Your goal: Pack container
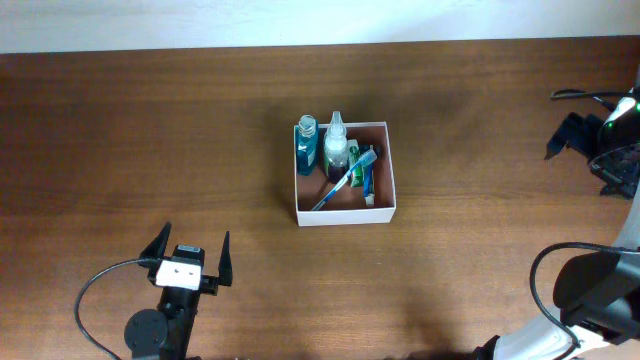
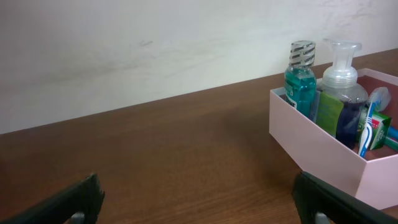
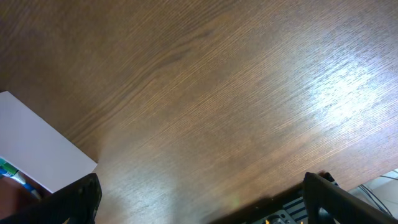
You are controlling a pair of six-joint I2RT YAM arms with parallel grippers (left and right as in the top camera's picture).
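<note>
The brown wooden table (image 1: 150, 130) bears the container (image 1: 345, 214), which sits ahead of the left gripper (image 1: 196, 235) and off to its right, well apart from it. It is also well apart from the right gripper (image 3: 200, 179), off to that gripper's left. The box is square, so no long axis shows. Its open top faces straight up and its walls run nearly in line with the table's edges (a slight skew only). Both grippers are spread wide with nothing between the fingers, each wrist view showing bare wood in the gap.

Inside the box, a clear pump bottle (image 1: 337, 145) of dark liquid stands upright against the wall farthest from the left gripper. A teal bottle (image 1: 306, 145) stands just beside it in the far-left corner. A blue-and-white toothbrush (image 1: 340, 183) lies slantwise, head up toward the far-right side. A small green-and-white packet (image 2: 381, 122) rests by its head
</note>
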